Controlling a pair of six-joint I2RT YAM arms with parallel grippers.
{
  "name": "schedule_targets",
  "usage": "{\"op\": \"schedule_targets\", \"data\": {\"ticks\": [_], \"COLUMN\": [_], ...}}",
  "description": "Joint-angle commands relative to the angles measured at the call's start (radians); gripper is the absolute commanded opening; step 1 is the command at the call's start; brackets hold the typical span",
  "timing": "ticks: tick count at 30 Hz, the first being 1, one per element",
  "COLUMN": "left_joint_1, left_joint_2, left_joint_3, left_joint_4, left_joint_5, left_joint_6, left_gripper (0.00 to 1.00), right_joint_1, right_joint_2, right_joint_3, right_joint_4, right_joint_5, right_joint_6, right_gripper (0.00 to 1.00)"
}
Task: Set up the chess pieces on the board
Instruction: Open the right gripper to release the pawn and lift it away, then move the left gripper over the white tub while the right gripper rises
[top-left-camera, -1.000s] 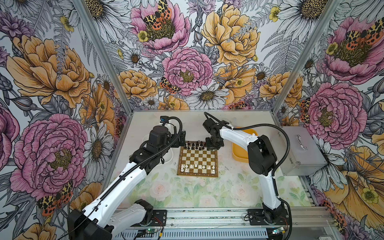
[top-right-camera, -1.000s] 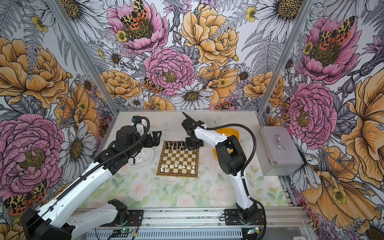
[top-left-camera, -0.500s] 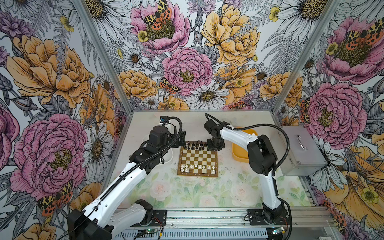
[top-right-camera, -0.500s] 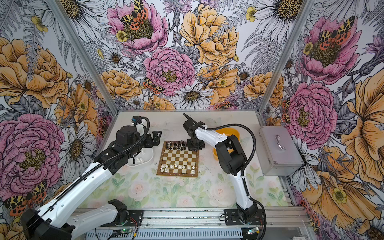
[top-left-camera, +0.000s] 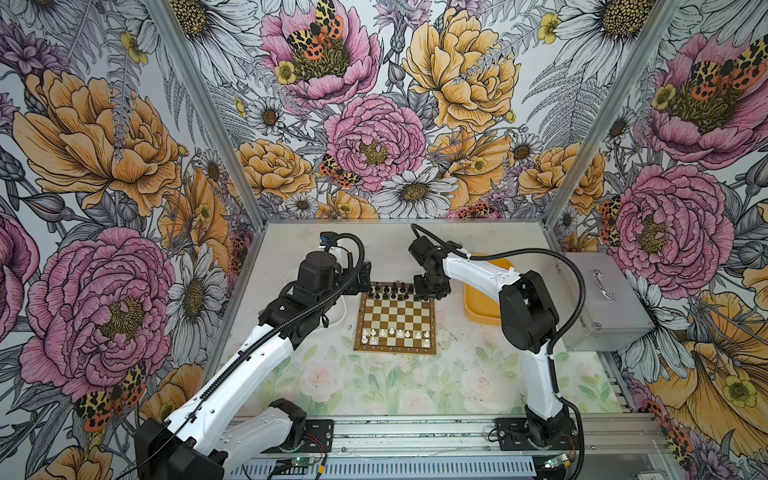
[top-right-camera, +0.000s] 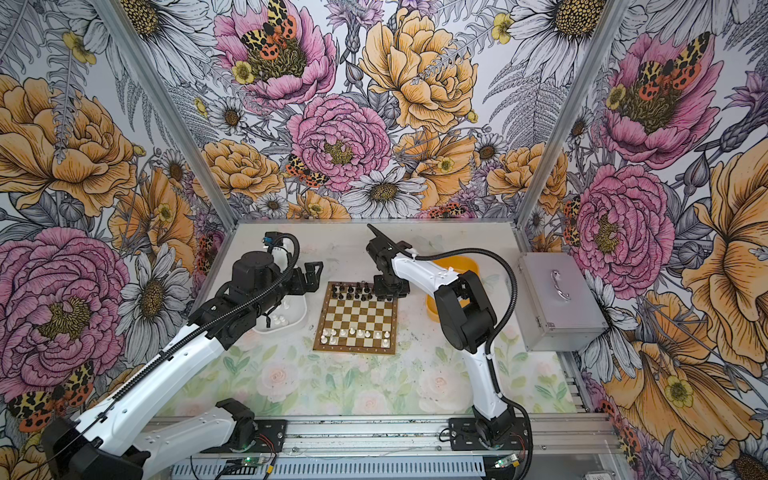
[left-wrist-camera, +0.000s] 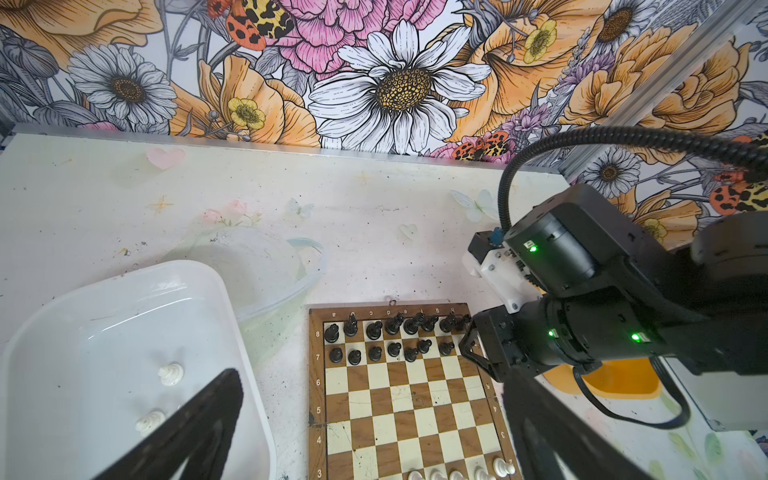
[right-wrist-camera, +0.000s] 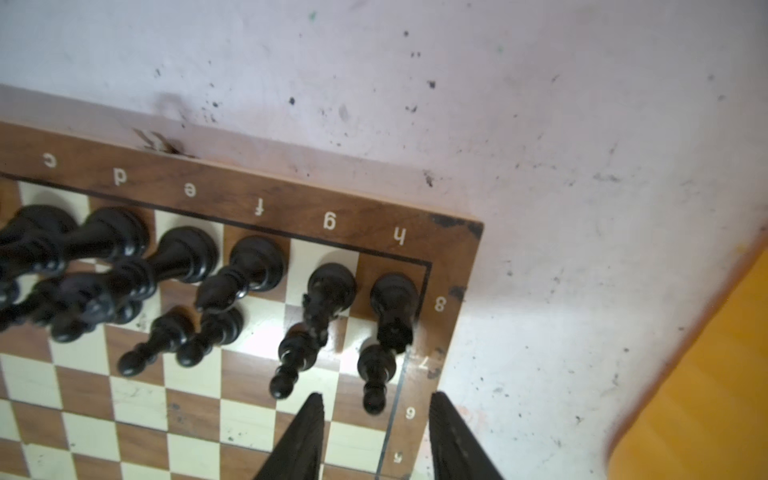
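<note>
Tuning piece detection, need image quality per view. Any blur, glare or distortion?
Right wrist view: soft and washed out, black chess pieces smear together, yellow tray is a blur. Left wrist view: crisp on the board, glare streaks on the white tray. Both top views: sharp, even light, frame posts splay outward, wide-angle look.

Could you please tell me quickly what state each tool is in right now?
Left tool: open, holding nothing.
Right tool: open; a black pawn stands between its fingers, ungripped.
</note>
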Motion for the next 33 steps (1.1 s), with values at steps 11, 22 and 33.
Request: {"op": "schedule_targets", "data": {"ticks": [11, 22, 33], "left_joint_1": [0.006, 0.272, 0.360], "left_joint_2": [0.054, 0.107, 0.354], "left_joint_3": [0.078, 0.054, 0.147], "left_joint_4": [-0.012, -0.129, -0.234], "left_joint_5": [-0.006, 0.044, 0.071], "left_joint_6": [0.041, -0.112, -0.207], "left_gripper": [0.99, 0.98, 0.77], "right_joint_1": [-0.003, 0.022, 0.014], "right_joint_2": [-0.243, -0.339, -0.198], "right_joint_3": [-0.046, 0.051, 0.218], "right_joint_4": [0.002, -0.091, -0.112], "right_joint_5": [0.008, 0.001, -0.138], "right_joint_6": [0.045, 0.036, -0.031], "right_gripper": [0.64, 1.00, 1.00]}}
